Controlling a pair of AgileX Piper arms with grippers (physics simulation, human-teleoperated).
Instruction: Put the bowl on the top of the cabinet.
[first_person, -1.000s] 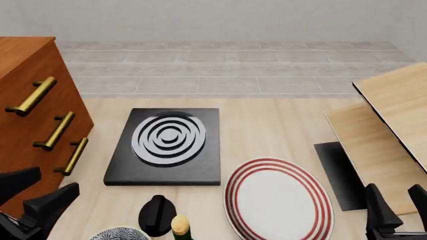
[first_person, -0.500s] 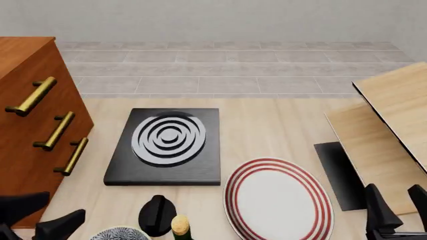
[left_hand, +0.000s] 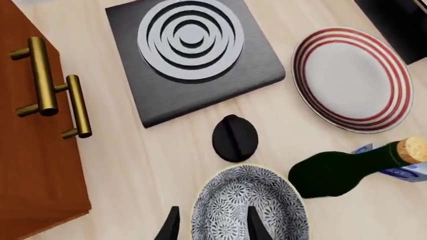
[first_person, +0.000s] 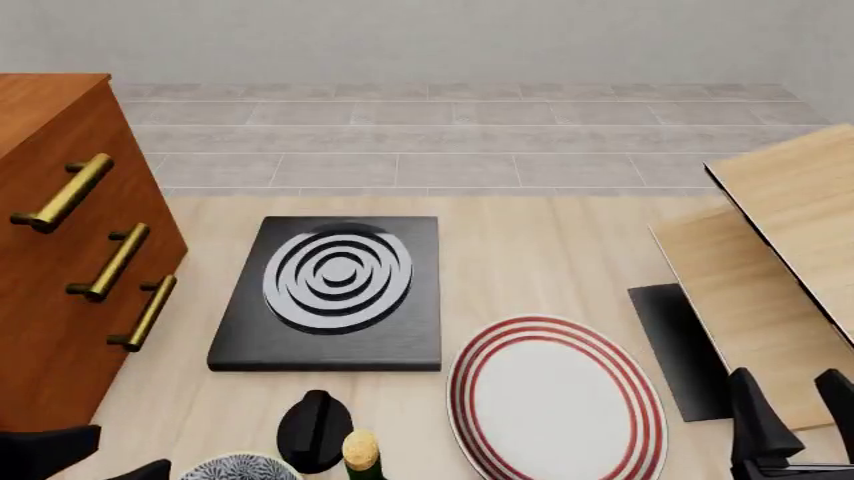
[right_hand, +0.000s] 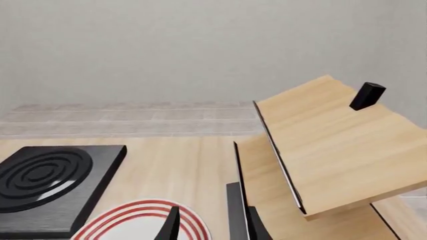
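Observation:
The blue-patterned bowl (left_hand: 248, 204) stands on the table near its front edge, and only its rim shows in the front view (first_person: 240, 468). My left gripper (left_hand: 212, 227) is open just over it, one finger outside the rim and one over the inside. In the front view the left gripper (first_person: 100, 458) is low at the left edge. The reddish-brown cabinet (first_person: 54, 250) with brass handles stands at the left and also shows in the left wrist view (left_hand: 30, 165). My right gripper (first_person: 793, 420) is open and empty at the front right, and it also shows in the right wrist view (right_hand: 211, 227).
A black burner slab (first_person: 327, 290) lies mid-table. A white plate with red rings (first_person: 558, 398) lies to its right. A black knob (first_person: 315, 430) and a corked green bottle (first_person: 360, 455) stand beside the bowl. A pale wood shelf unit (first_person: 774, 260) fills the right side.
My left gripper has drawn back and down toward the front edge, ending over the bowl. The right arm has not moved.

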